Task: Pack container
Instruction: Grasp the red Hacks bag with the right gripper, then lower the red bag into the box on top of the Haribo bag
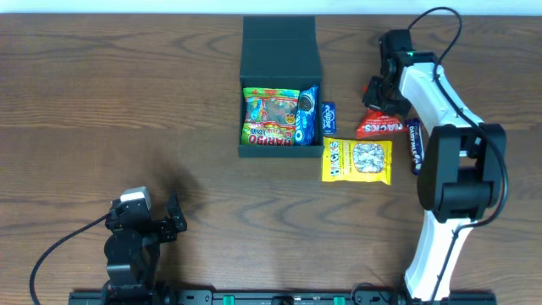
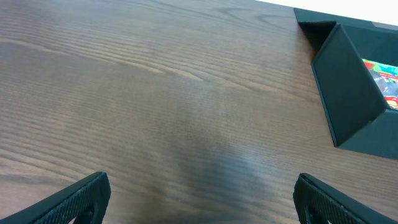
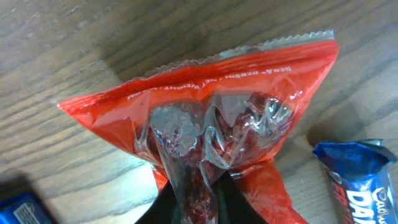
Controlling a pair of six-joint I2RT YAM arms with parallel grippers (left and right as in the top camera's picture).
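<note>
Brown wooden table (image 1: 127,102), bearing container (image 1: 279,51) and yellow packet (image 1: 356,161) (close together)

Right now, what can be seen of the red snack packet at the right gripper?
The red packet is glossy plastic film with white print, a clear window showing dark red pieces, and a serrated sealed edge. It is creased and pinched around its middle by the right gripper. It lies right of the container, next to a blue bar. Whether it is lifted off the table is unclear.

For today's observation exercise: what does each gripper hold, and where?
The right gripper pinches the red packet around its middle; the left gripper holds nothing.
</note>
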